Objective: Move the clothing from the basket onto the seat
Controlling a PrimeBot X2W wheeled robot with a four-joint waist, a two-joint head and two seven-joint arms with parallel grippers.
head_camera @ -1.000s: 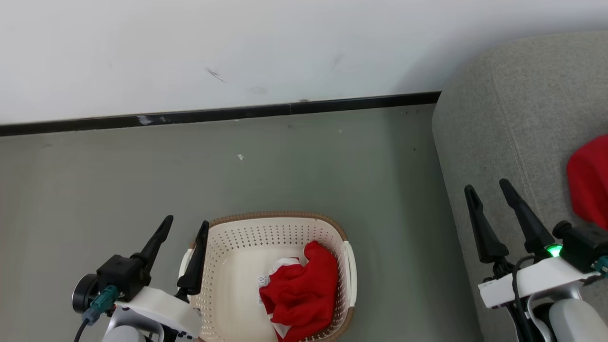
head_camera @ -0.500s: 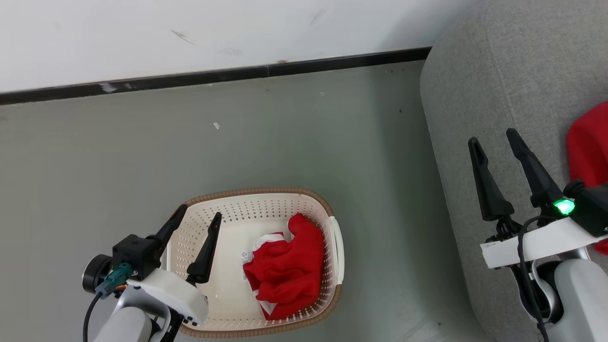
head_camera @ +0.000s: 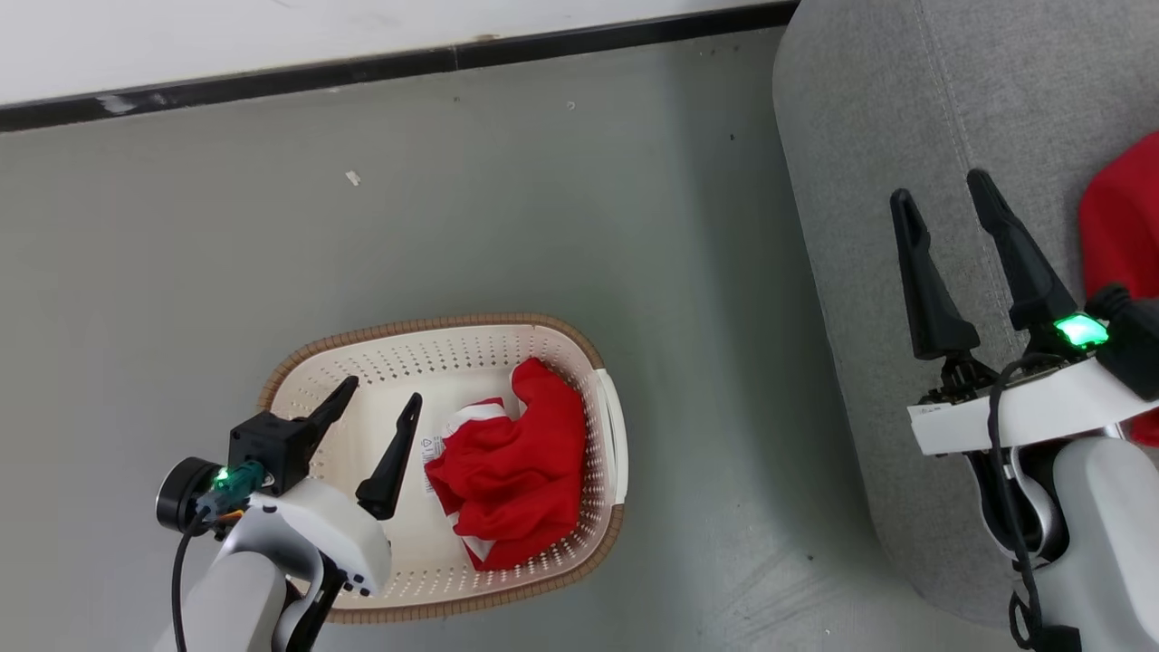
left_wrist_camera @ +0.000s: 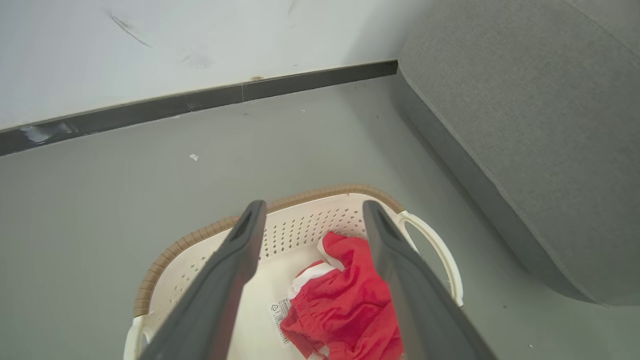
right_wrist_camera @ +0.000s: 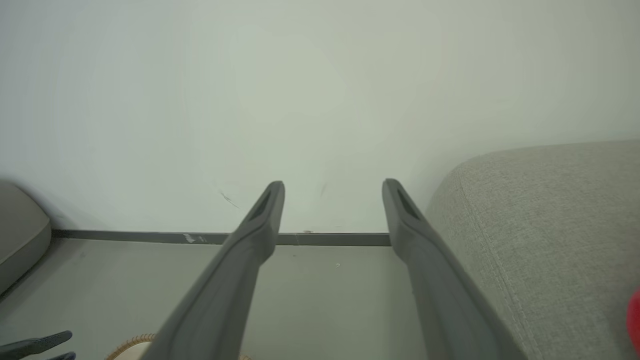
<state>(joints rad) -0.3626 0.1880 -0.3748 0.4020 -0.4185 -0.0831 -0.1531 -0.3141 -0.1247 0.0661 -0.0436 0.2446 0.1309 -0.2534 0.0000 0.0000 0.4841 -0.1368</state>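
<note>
So we're at the reach-in step, I'd say. The left gripper (head_camera: pixel 382 392) hangs over the left half of the cream-white perforated plastic basket with the brown woven-look rim (head_camera: pixel 426 326), fingers spread wide and holding nothing. The bright red soft garment with white trim (head_camera: pixel 512 462) is bunched up in the right half of the basket, pushed against the wall by the white side handle, just beside the nearer fingertip but not touching it.

The right gripper (head_camera: pixel 938 186) is spread wide too, empty, hovering over the rounded edge of the big grey fabric sofa (head_camera: pixel 869 109). Another red piece (head_camera: pixel 1118 217) lies on that seat, so my guess is one's done and this is the one left.

Next move, as I read it: swing the left gripper toward the heap, dip down and close on a raised fold, not the flat basket bottom.

Things to watch: the rim and that handle on the way out, then the sofa's rounded side. There's a wide strip of grey floor (head_camera: pixel 706 299) between basket and seat, so plenty of room to carry across.
</note>
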